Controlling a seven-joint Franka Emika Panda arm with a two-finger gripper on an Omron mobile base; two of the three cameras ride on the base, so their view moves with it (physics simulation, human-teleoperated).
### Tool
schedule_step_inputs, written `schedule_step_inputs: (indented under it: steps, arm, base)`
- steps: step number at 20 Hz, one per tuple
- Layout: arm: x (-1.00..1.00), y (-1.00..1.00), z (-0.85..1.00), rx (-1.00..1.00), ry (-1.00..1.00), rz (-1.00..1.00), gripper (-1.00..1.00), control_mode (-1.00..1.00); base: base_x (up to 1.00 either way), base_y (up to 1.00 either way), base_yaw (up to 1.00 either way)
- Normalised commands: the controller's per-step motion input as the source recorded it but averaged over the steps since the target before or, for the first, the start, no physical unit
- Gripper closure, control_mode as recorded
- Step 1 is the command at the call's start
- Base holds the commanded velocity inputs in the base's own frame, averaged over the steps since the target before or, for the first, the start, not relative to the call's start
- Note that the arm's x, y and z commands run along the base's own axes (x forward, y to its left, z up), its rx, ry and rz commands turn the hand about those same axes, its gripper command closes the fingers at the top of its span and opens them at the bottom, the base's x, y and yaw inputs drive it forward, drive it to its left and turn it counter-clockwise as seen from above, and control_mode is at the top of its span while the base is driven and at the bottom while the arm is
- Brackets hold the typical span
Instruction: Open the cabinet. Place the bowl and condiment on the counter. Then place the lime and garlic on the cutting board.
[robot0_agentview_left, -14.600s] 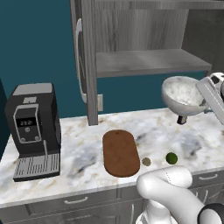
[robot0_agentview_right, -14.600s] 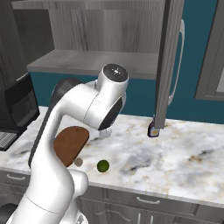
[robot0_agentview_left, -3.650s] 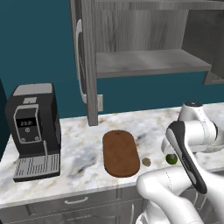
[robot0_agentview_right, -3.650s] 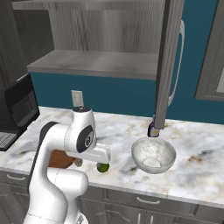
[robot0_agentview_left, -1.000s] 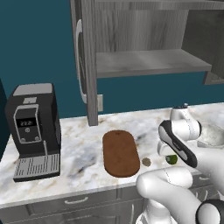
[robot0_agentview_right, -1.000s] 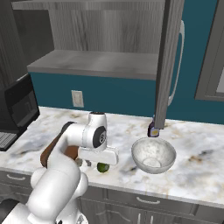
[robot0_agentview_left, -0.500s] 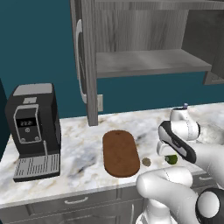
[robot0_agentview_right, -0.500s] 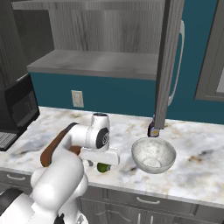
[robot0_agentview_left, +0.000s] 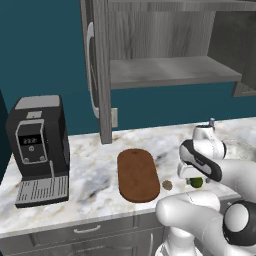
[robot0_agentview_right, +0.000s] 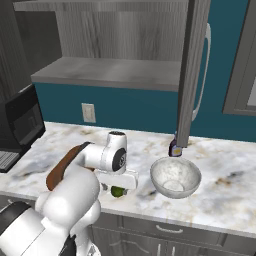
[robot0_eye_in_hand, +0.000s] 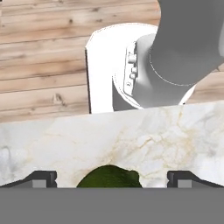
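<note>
On the counter (robot0_agentview_left: 90, 175): cutting board (robot0_agentview_left: 137, 174) right of the coffee machine (robot0_agentview_left: 38, 149), garlic (robot0_agentview_left: 167, 185) then lime (robot0_agentview_left: 196, 182) further right, bowl (robot0_agentview_right: 175, 177) beyond, condiment (robot0_agentview_right: 174, 147) behind it.

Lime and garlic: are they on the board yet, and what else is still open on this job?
Done: the cabinet is open, and the bowl and condiment sit on the counter. In hand: the gripper is low over the lime, jaws open either side of it, no grip yet. Left: lime and garlic both lie on the counter beside the bare board.
</note>
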Motion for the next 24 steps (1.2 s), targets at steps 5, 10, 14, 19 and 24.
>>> schedule_step_inputs:
  steps: [5,10,14,19,24]
  arm:
    - [0.15,-0.01,-0.13,0.01,0.0,0.0,-1.0,-1.0]
    - [0.07,-0.06,-0.14,0.01,0.0,0.0,-1.0,-1.0]
    - [0.0,-0.04,-0.12,0.0,0.0,0.0,-1.0,-1.0]
    - [0.0,0.0,-0.06,0.0,0.0,0.0,1.0,-1.0]
    - [-0.02,0.0,0.04,0.0,0.0,0.0,1.0,-1.0]
  base:
    - [0.0,0.0,0.0]
    - [0.0,0.0,0.0]
    - [0.0,0.0,0.0]
    - [0.0,0.0,0.0]
    - [0.0,0.0,0.0]
